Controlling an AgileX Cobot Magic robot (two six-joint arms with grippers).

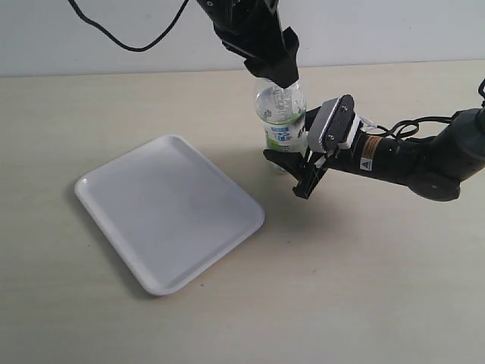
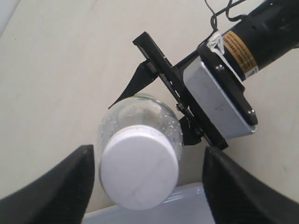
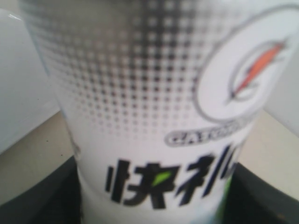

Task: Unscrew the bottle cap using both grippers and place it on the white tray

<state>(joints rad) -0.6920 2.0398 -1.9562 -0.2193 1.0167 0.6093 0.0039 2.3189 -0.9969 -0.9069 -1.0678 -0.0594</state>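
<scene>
Bottle cap [image 2: 139, 168] between spread left fingers [image 2: 60, 191], gaps both sides

The bottle [image 1: 282, 121] stands upright on the table [image 1: 379, 288], toward the back and a bit right of the middle. The tray [image 1: 167, 216] lies flat on the table, just left of the bottle and nearer the front. The bottle cap [image 2: 139, 169] sits on top of the bottle. The left tool [image 1: 278, 76] hangs right over the cap, with one finger on each side of it, a little apart from it. The right tool [image 1: 294, 148] comes in from the right, low down, with the bottle's lower part between its fingers.
</scene>
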